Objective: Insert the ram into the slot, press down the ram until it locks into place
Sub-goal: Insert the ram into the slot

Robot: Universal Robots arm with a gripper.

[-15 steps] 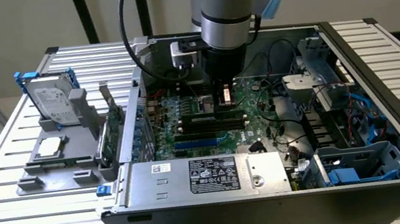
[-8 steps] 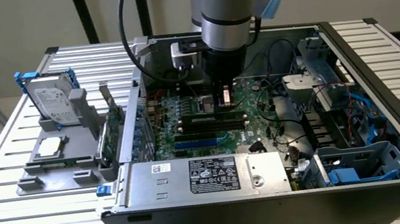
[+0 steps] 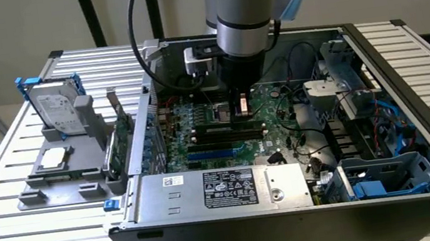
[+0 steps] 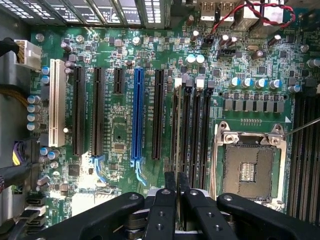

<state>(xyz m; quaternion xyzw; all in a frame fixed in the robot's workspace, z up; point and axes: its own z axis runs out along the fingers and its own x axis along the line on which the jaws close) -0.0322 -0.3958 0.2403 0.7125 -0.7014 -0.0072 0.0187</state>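
My gripper (image 3: 241, 112) hangs low inside the open computer case, over the motherboard (image 3: 276, 134). In the wrist view the gripper (image 4: 176, 186) is shut, its two black fingers (image 4: 166, 200) side by side with only a hairline between them. The ram (image 4: 178, 125) appears edge-on as a thin pale strip standing in the slot (image 4: 181, 150), the outermost of several parallel black memory sockets (image 4: 200, 130) beside the processor socket (image 4: 247, 167). The fingertips sit over one end of that strip. Whether they touch its top edge is hidden. The memory sockets (image 3: 225, 133) lie just in front of the gripper.
A blue slot (image 4: 137, 115), a white slot (image 4: 56, 102) and black expansion slots (image 4: 97, 112) lie beside the memory sockets. The power supply (image 3: 224, 188) fills the case's front and drive cages (image 3: 386, 172) its right. Outside, a grey fixture (image 3: 66, 170) holds a hard drive (image 3: 59, 112) and a green card (image 3: 123, 139).
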